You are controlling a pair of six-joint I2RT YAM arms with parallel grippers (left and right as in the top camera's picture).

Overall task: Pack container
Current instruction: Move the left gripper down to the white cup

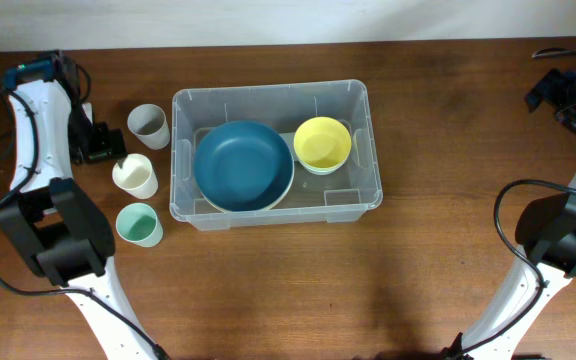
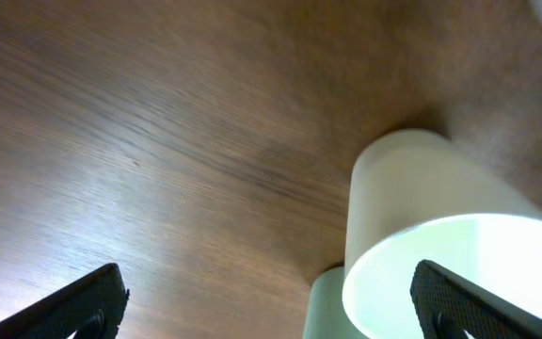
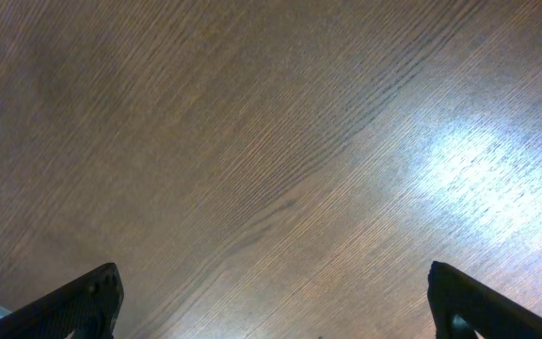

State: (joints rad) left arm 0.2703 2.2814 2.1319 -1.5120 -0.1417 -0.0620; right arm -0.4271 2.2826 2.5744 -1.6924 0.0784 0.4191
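Observation:
The clear container (image 1: 183, 150) sits mid-table. Inside it lie a big dark blue bowl (image 1: 243, 165) and a yellow bowl (image 1: 322, 143) nested in a pale one. Left of it stand a grey cup (image 1: 148, 125), a cream cup (image 1: 135, 175) and a green cup (image 1: 139, 224). My left gripper (image 1: 95, 145) is open beside the cups and holds nothing. In the left wrist view its jaws (image 2: 266, 282) stand wide over bare wood, with the cream cup (image 2: 412, 188) and green cup (image 2: 326, 306) just at the right finger. My right gripper (image 1: 550, 95) (image 3: 273, 282) hangs open over bare table, far right.
The left arm's base and links (image 1: 53, 235) stand near the green cup. The right arm reaches in from the bottom edge, right of centre. Cables trail along the far left and far right of the wooden table (image 1: 448, 170).

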